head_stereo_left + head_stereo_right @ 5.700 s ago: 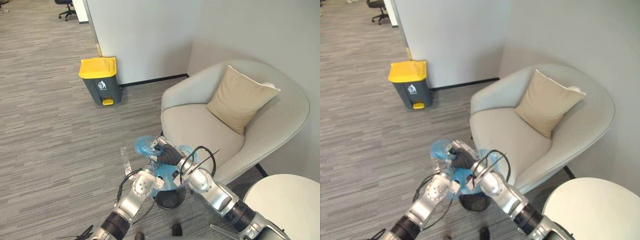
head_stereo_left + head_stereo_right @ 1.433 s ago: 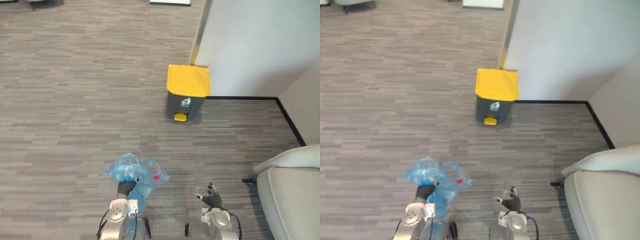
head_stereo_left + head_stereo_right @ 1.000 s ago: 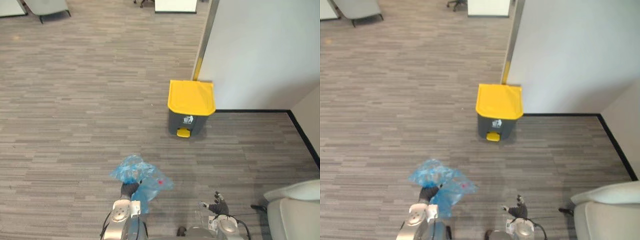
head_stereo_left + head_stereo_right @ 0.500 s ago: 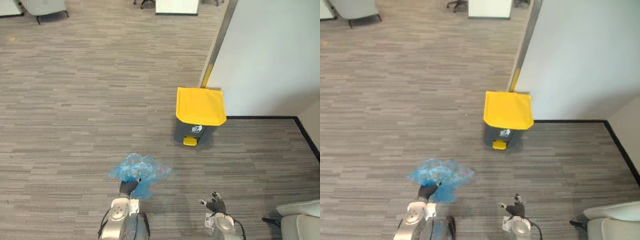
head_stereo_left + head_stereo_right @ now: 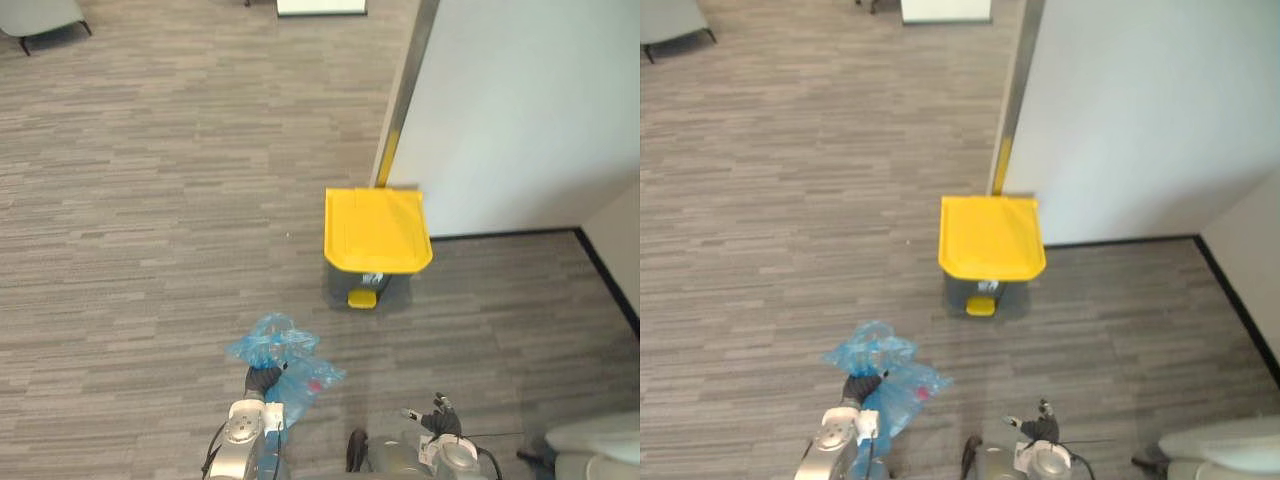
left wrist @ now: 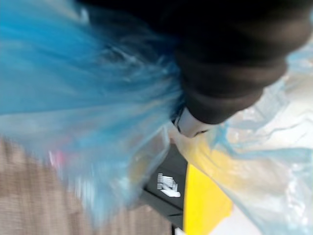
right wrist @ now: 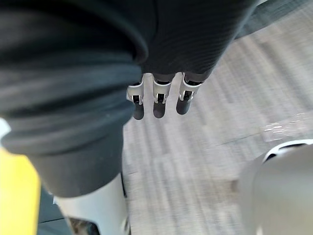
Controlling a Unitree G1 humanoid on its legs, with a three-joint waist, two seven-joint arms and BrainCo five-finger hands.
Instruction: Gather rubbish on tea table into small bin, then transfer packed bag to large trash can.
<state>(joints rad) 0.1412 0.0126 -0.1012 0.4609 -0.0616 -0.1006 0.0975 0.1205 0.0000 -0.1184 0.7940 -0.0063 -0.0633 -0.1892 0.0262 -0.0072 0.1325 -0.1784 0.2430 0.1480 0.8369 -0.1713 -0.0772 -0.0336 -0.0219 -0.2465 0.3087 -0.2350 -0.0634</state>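
My left hand (image 5: 262, 379) is shut on the gathered neck of a blue translucent rubbish bag (image 5: 282, 360), held above the grey carpet at the lower middle. In the left wrist view the blue bag (image 6: 83, 98) wraps round the hand's dark cover (image 6: 230, 73), and the bin shows through the plastic. The large trash can (image 5: 375, 245), dark grey with a closed yellow lid and a yellow pedal, stands ahead and slightly right of the bag, against the white wall. My right hand (image 5: 437, 418) is low at the bottom right, its fingers (image 7: 156, 100) straight and empty.
A white wall (image 5: 520, 110) with a black skirting runs behind the trash can, ending at a corner post with a yellow strip (image 5: 385, 165). A pale armchair's edge (image 5: 595, 450) shows at the bottom right. Grey carpet spreads to the left and far side.
The view has shifted as I walk: the trash can now sits lower in the picture and closer. The bag stays held in my left hand, swinging slightly.
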